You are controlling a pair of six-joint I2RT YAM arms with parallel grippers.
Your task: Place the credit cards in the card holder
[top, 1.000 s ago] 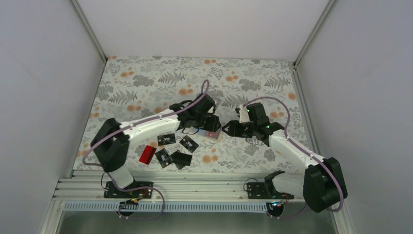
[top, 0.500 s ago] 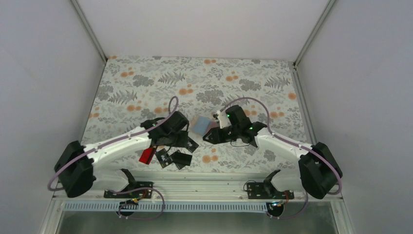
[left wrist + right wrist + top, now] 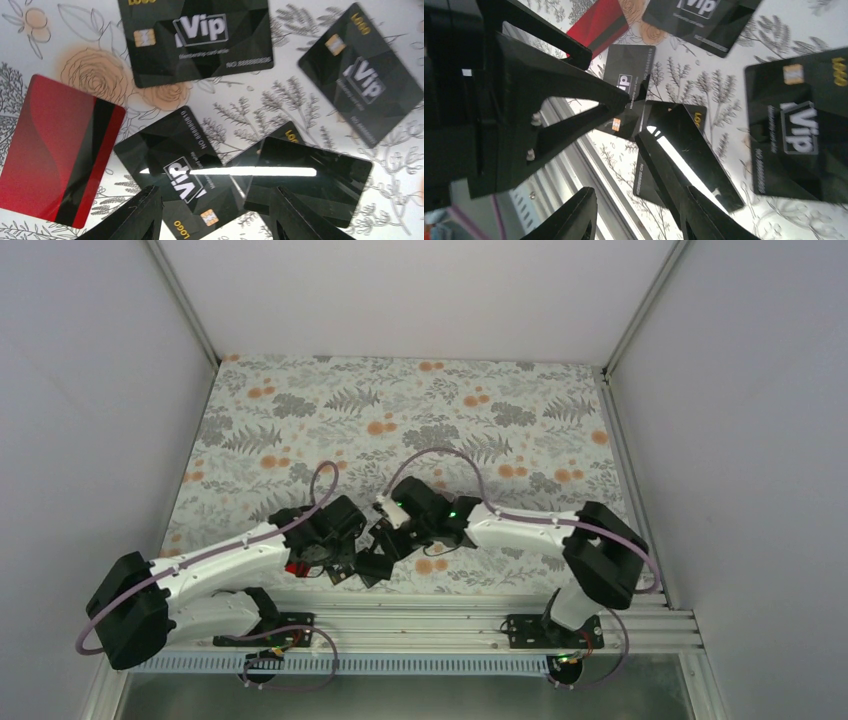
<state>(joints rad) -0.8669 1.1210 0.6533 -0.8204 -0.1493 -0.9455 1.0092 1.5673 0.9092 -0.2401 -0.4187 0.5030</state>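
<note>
Several credit cards lie flat on the flowered cloth near the front edge. These are black VIP cards (image 3: pixel 200 35) (image 3: pixel 360 75) (image 3: pixel 180 175), a glossy plain black card (image 3: pixel 310 185) overlapping another, and a red card (image 3: pixel 55 150). My left gripper (image 3: pixel 220 220) hovers open just over the middle VIP card, holding nothing. My right gripper (image 3: pixel 639 200) is open beside the plain black card (image 3: pixel 694 155), close to the left gripper's fingers (image 3: pixel 574 50). In the top view both grippers (image 3: pixel 335 545) (image 3: pixel 385 545) meet over the cards (image 3: pixel 360 565). The card holder is hidden.
An aluminium rail (image 3: pixel 420 610) runs along the near edge, right beside the cards (image 3: pixel 559 165). The flowered cloth (image 3: pixel 400 410) stretches back to the white walls. The two arms crowd each other above the card cluster.
Both grippers have moved from mid-table toward the near edge, over the cards. The light blue open card holder seen earlier no longer shows. The left jaws have widened.
</note>
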